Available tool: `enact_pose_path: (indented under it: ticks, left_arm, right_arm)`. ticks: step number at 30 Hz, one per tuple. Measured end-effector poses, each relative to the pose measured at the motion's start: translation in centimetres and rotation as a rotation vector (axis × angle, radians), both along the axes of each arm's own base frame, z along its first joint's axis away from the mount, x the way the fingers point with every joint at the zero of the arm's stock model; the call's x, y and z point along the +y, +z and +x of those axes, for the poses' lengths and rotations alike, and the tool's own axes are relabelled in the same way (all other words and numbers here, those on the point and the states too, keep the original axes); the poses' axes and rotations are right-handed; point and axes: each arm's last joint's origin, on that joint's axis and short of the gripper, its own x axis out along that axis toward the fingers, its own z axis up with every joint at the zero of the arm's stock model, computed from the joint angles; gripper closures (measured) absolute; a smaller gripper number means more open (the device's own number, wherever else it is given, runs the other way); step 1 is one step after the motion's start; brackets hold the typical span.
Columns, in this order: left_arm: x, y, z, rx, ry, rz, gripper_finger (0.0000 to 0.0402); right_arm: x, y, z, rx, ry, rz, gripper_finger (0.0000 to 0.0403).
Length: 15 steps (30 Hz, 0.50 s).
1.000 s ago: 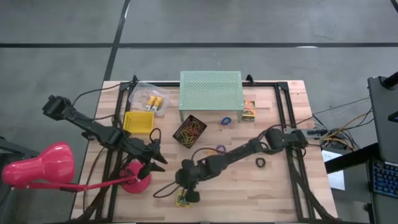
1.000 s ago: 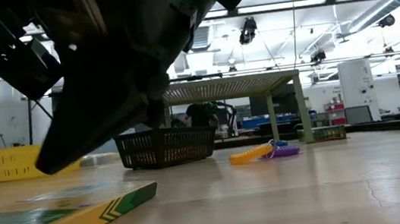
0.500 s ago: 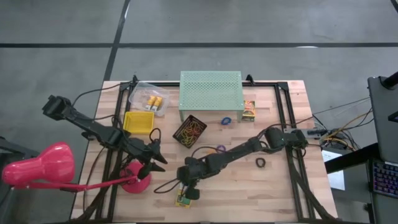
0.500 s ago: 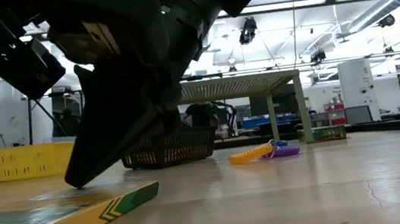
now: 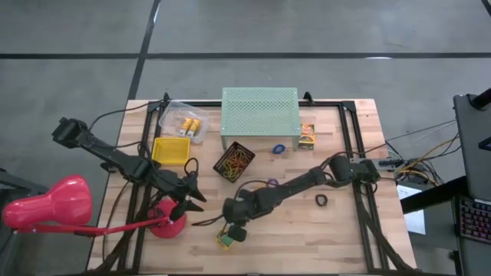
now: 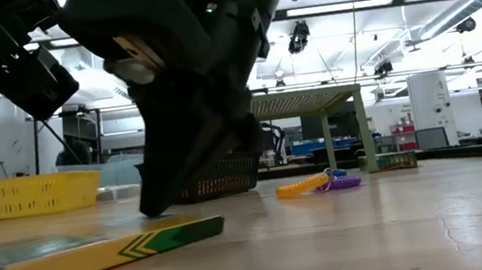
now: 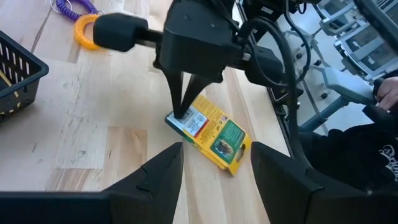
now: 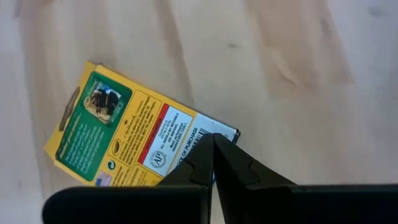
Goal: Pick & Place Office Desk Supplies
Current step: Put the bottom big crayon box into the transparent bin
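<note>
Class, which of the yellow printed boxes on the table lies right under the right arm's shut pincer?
The yellow box at the table's near edge, under the right pincer. The other printed box sits beside the green stand.

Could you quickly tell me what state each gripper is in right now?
Left gripper: open, holding nothing.
Right gripper: shut, tips on the yellow box, not gripping it.

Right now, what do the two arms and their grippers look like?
Both arms are dark, jointed links with black cables trailing over the table. The right gripper ends in two slim, tapered black fingers below a boxy black housing, with a rounded black bar jutting from its side. The left gripper has similar pointed dark fingers.
</note>
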Motion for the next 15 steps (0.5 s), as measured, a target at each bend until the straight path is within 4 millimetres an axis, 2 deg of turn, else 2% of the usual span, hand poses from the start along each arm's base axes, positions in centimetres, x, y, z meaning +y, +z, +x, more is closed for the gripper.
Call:
enact_pose_path:
  ticks: [8,15]
  left_arm:
    - [0.0,0.0,0.0,0.0,0.0,0.0,0.0208]
    - [0.0,0.0,0.0,0.0,0.0,0.0,0.0208]
  right_arm:
    - [1.3,0.2,-1.1,0.107,-0.07,0.033,0.0394]
    - [1.7,1.6,-2.3,0.264,-0.141,0.004,0.0394]
